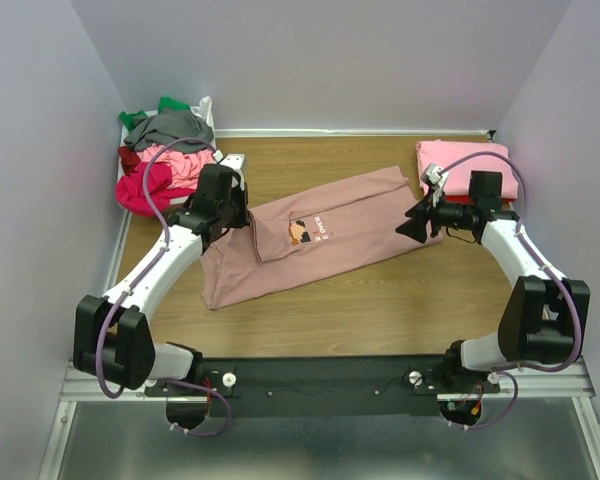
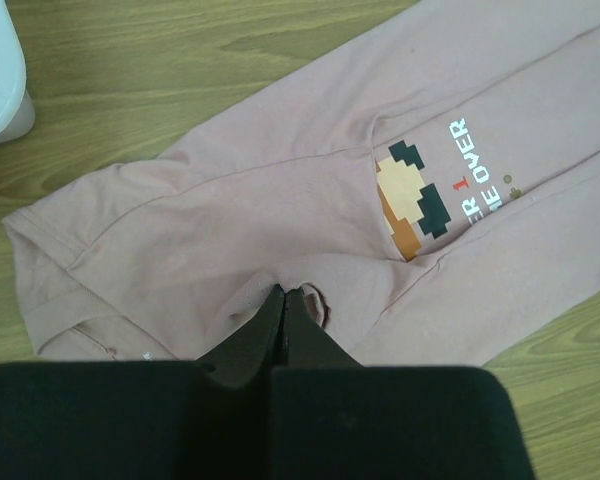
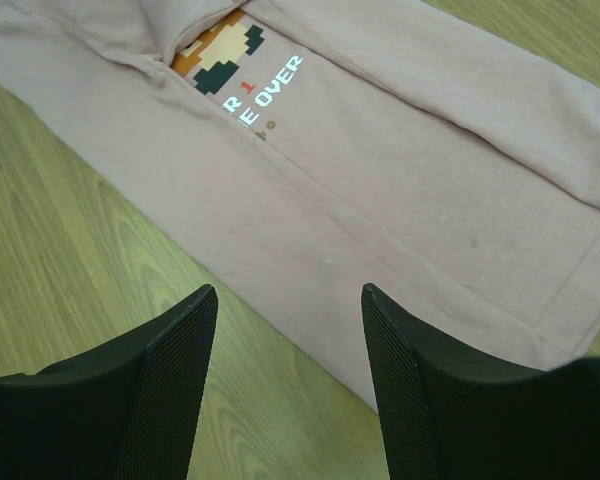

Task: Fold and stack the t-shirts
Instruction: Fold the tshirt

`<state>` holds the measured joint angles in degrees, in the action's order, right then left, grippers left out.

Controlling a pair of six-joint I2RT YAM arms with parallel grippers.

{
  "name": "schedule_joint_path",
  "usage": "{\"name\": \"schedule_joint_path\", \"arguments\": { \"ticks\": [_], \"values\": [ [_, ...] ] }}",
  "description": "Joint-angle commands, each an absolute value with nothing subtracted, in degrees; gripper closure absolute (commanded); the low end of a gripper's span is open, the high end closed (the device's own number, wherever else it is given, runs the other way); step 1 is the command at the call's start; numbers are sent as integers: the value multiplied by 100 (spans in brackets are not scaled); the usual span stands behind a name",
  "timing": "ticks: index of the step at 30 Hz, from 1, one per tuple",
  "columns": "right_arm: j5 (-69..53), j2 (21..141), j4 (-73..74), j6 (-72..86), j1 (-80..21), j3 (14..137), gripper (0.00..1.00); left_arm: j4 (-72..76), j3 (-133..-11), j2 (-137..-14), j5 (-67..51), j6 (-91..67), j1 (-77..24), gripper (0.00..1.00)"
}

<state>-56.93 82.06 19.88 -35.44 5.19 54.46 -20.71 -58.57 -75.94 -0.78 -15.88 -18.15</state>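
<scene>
Left pincer [image 2: 285, 297]: I am holding it clamped shut, tips nipping a small pucker of the dusty-pink t-shirt [image 1: 330, 235] near its left end.
Right pincer [image 3: 290, 350]: I am holding it wide, both fingers [image 3: 170, 385] hanging well above the shirt's opposite end; nothing is sitting between them; the cloth's edge and bare wood are showing in the gap.
The shirt is lying stretched slantwise across the middle of the wooden table [image 1: 380, 300]; a fold of its own cloth is partly covering the pixel-art print [image 2: 415, 200]; white text [image 3: 265, 90] is showing beside the print.
A folded pink t-shirt [image 1: 460, 160] is sitting at the far right corner, just behind my right wrist.
A loose pile of t-shirts [image 1: 165, 150], grey, green, red and bright pink, is sitting at the far left corner, beyond my left pincer.
</scene>
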Motion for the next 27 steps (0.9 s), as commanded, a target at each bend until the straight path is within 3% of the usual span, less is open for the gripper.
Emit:
{"name": "schedule_joint_path", "arguments": {
  "ticks": [1,17,22,25,26,27],
  "values": [
    [-5985,8104,2065,-3603,501,5335,33,-1960,-6047,-7752,-246,-1415,-1784,100],
    [-6056,8121,2101,-3665,501,5300,33,-1890,-6328,-8463,-238,-1222,-1784,100],
    [-6100,8086,2136,-3674,501,5291,33,-1837,-6442,-8955,420,-1256,-1775,100],
    [-6100,8060,2153,-3709,501,5274,33,-1898,-6583,-9263,956,-1344,-1767,73],
    [-6100,8033,2153,-3700,501,5265,33,-1925,-6687,-9307,1236,-1423,-1767,60],
    [-6108,8033,2179,-3735,501,5256,33,-1960,-6732,-9334,1326,-1424,-1767,54]
  ]
}}
